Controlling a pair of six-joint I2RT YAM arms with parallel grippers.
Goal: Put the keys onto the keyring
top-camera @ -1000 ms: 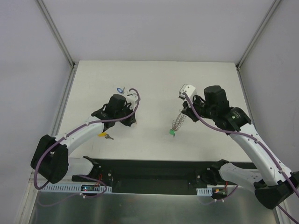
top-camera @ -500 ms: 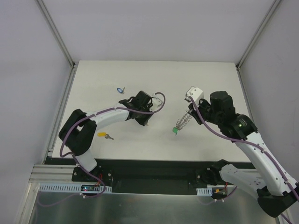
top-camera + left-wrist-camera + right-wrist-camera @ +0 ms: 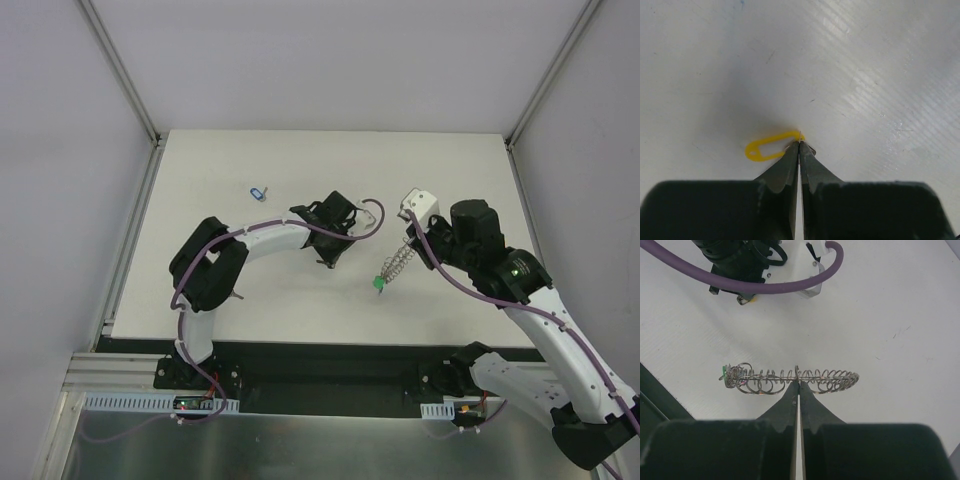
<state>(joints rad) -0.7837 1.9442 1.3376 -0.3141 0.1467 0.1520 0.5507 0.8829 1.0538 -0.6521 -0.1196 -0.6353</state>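
Observation:
My right gripper [image 3: 798, 382] is shut on the rim of the keyring [image 3: 790, 379], a grey coiled metal ring held edge-on above the table, also in the top view [image 3: 396, 264]. A green key [image 3: 376, 283] hangs at its lower end and shows in the right wrist view [image 3: 722, 372]. My left gripper [image 3: 799, 143] is shut on a yellow key tag [image 3: 765, 149] and holds it above the table. In the top view it [image 3: 327, 259] is left of the ring, apart from it. A blue key [image 3: 258, 192] lies on the table at the back left.
A small metal key tip [image 3: 237, 295] shows beside the left arm's elbow [image 3: 205, 270] near the front edge. The black base rail [image 3: 320, 370] runs along the near edge. White walls with metal posts [image 3: 120, 70] enclose the table.
My left arm has swung right across the table, from near the front left toward the ring. My right gripper with the ring has shifted slightly right.

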